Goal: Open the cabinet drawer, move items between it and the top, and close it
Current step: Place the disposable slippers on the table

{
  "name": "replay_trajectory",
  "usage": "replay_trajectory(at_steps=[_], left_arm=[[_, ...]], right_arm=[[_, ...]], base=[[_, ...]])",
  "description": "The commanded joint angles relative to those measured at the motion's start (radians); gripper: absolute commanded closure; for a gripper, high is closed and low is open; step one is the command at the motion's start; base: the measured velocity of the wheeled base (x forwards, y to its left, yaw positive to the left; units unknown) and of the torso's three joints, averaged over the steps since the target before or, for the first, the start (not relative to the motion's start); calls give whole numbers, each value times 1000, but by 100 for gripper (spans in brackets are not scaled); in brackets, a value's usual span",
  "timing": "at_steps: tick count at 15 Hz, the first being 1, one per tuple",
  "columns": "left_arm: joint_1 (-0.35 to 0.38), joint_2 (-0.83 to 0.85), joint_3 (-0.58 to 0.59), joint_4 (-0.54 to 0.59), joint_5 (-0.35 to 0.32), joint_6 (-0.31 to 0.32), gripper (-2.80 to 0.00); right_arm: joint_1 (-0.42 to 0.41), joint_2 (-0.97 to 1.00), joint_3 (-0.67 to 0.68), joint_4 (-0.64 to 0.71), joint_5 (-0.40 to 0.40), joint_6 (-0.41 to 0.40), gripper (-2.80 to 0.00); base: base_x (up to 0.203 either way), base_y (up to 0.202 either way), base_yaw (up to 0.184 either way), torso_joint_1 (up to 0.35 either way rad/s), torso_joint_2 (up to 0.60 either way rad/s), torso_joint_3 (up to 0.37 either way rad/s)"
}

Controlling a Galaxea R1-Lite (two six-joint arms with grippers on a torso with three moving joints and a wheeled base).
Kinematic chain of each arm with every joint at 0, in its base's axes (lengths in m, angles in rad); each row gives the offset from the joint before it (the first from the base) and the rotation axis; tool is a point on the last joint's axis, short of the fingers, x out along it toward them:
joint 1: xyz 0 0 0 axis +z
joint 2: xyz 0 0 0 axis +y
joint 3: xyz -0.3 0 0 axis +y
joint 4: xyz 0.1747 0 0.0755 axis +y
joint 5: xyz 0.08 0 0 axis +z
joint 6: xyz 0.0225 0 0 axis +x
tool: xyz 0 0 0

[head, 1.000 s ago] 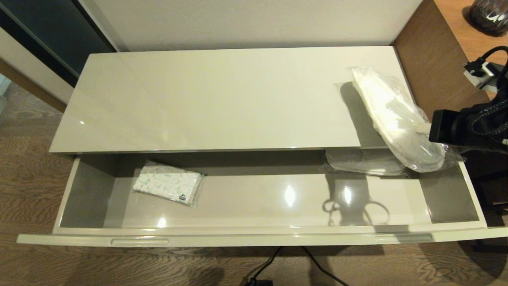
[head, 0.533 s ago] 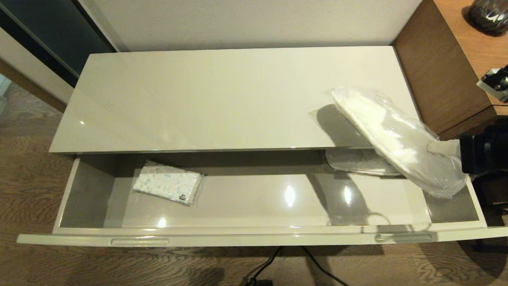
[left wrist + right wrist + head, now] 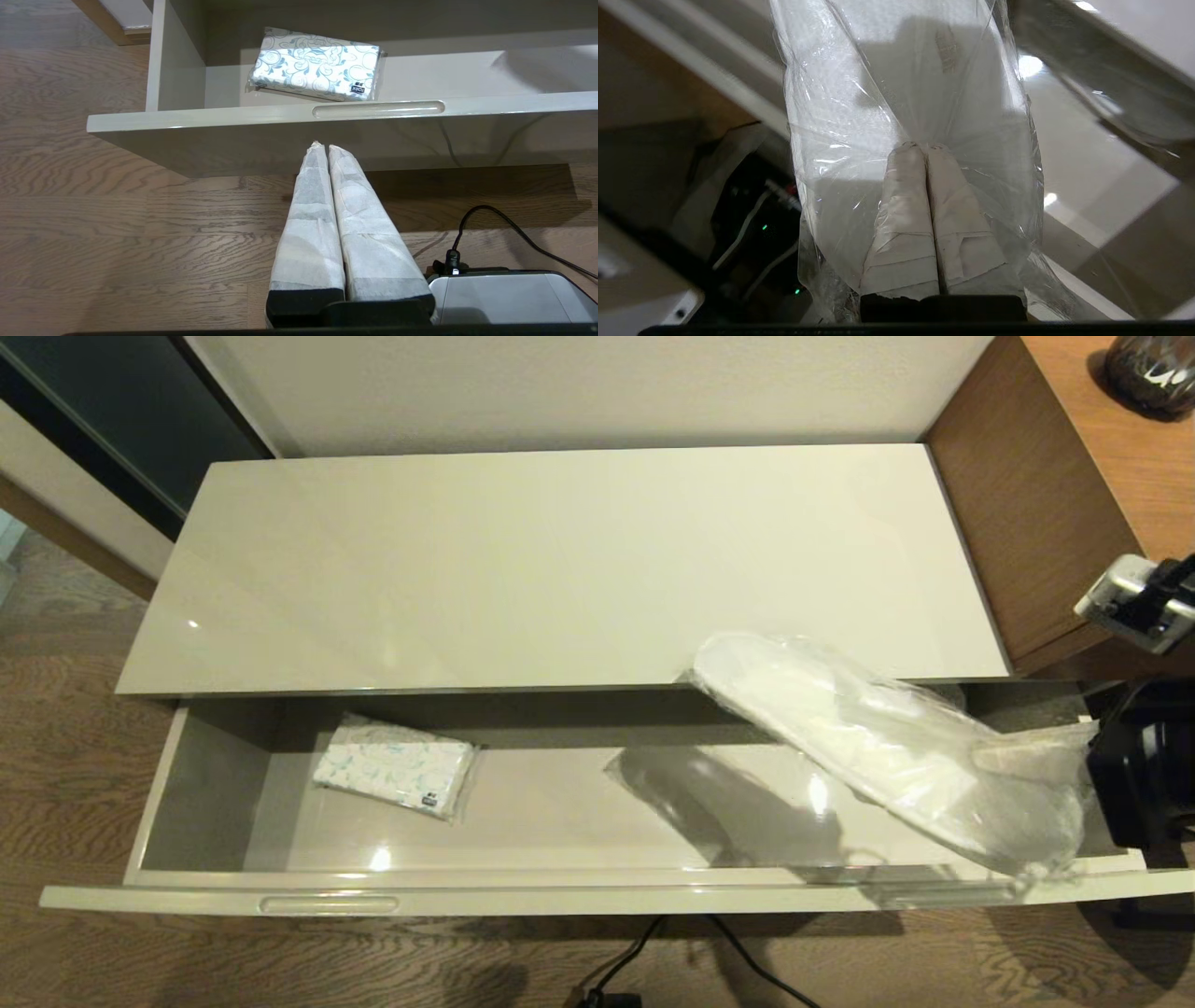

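Hanging low before the drawer front, the left gripper point(image 3: 322, 147) is parked with its fingers pressed together on nothing. Beyond it the cabinet drawer point(image 3: 597, 887) stands fully open, a patterned packet point(image 3: 394, 777) lying toward its left end. Over its right end the right gripper point(image 3: 924, 148) pinches the plastic wrap of the slippers point(image 3: 878, 747), carried tilted above the drawer floor. Farther back the top point(image 3: 560, 560) is bare. Judging by this, opening is done; lowering, release and closing remain.

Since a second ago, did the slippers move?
Yes. The slippers, pinched by the right gripper, came forward off the top and now hang over the open drawer.
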Motion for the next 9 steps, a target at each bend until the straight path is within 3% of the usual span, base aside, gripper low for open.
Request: replay_trajectory(at_steps=[1, 5, 9], left_arm=[[0, 1, 0, 0, 0, 0, 0], [0, 1, 0, 0, 0, 0, 0], [0, 1, 0, 0, 0, 0, 0]], right_arm=[[49, 0, 3, 30, 14, -5, 0], [148, 35, 31, 52, 69, -55, 0], [149, 133, 49, 4, 86, -108, 0]], base=[[0, 0, 0, 0, 0, 0], [0, 0, 0, 0, 0, 0], [0, 0, 0, 0, 0, 0]])
